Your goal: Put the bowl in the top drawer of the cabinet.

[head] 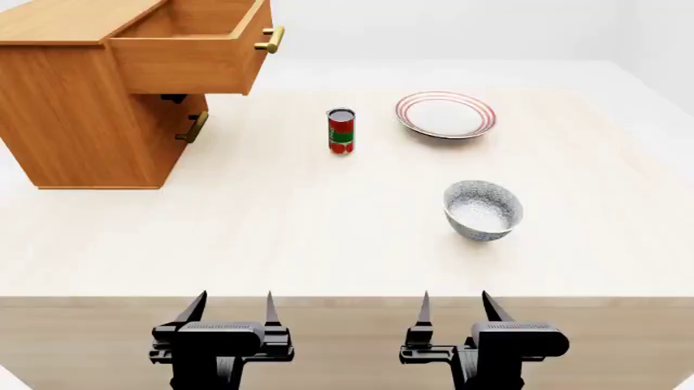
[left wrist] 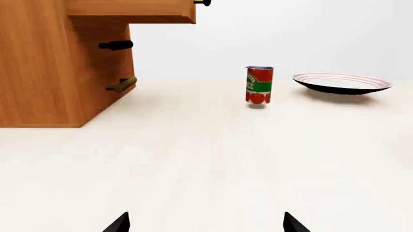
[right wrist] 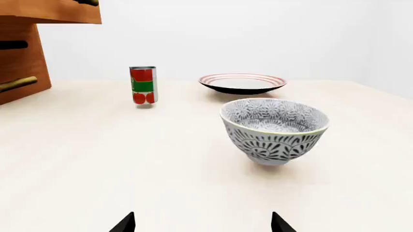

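Observation:
The bowl (head: 483,210) (right wrist: 274,129), white inside and blue-grey patterned outside, stands upright on the table right of centre. The orange-brown cabinet (head: 76,106) (left wrist: 45,72) sits at the far left, and its top drawer (head: 195,45) (left wrist: 132,10) is pulled out, brass handle toward the table's middle. My left gripper (head: 231,307) (left wrist: 206,223) hovers open at the table's near edge, nothing between its fingers. My right gripper (head: 456,306) (right wrist: 202,223) is open too, just short of the bowl and a little to its left.
A red and green can (head: 341,131) (left wrist: 258,85) (right wrist: 143,85) stands mid-table. A white plate with red rim rings (head: 446,114) (left wrist: 342,83) (right wrist: 242,83) lies behind the bowl. The lower drawer's brass handle (head: 195,127) (left wrist: 121,85) sticks out under the open drawer.

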Controlling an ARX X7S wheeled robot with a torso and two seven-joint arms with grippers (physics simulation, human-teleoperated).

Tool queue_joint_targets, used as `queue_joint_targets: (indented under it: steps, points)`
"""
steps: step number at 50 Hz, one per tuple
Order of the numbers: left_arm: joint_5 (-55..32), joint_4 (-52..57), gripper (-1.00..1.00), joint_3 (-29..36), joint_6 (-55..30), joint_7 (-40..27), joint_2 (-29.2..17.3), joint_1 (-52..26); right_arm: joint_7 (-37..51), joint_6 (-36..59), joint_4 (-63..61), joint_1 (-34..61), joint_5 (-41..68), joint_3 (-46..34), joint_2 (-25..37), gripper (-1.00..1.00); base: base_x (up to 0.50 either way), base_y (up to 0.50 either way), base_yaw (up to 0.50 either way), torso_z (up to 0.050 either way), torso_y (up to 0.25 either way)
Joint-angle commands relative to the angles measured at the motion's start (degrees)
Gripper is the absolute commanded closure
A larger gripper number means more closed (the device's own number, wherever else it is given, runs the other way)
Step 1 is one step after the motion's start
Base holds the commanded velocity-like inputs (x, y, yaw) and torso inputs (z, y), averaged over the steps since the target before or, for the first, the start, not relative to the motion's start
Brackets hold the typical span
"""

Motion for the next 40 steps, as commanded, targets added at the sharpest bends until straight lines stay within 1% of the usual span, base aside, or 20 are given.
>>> queue_joint_targets:
  steps: [1, 6, 9, 40]
  points:
    - [-0.97, 0.00, -1.00, 1.04, 0.02, -1.02, -0.90, 0.03, 1.19, -0.04, 0.18, 0.18, 0.91, -1.16, 0.85, -1.00, 0.00, 0.00, 0.00, 0.000, 0.000]
    - [-2.30, -0.30, -1.00, 2.22, -0.12, -2.06, -1.86, -0.08, 2.34, 0.29, 0.47, 0.53, 2.12, -2.53, 1.85, -1.00, 0.00, 0.01, 0.00, 0.000, 0.000]
    - [-2.85, -0.65, -1.00, 2.72, -0.37, -2.51, -2.26, -0.43, 2.76, 0.43, 0.60, 0.71, 2.58, -3.11, 2.26, -1.00, 0.00, 0.27, 0.00, 0.000, 0.000]
    - [-5.95, -1.68, -1.00, 5.91, -0.85, -4.72, -4.79, -1.44, 5.32, 0.12, 0.14, 0.14, 5.49, -5.86, 4.97, -1.00, 0.00, 0.47, 0.00, 0.000, 0.000]
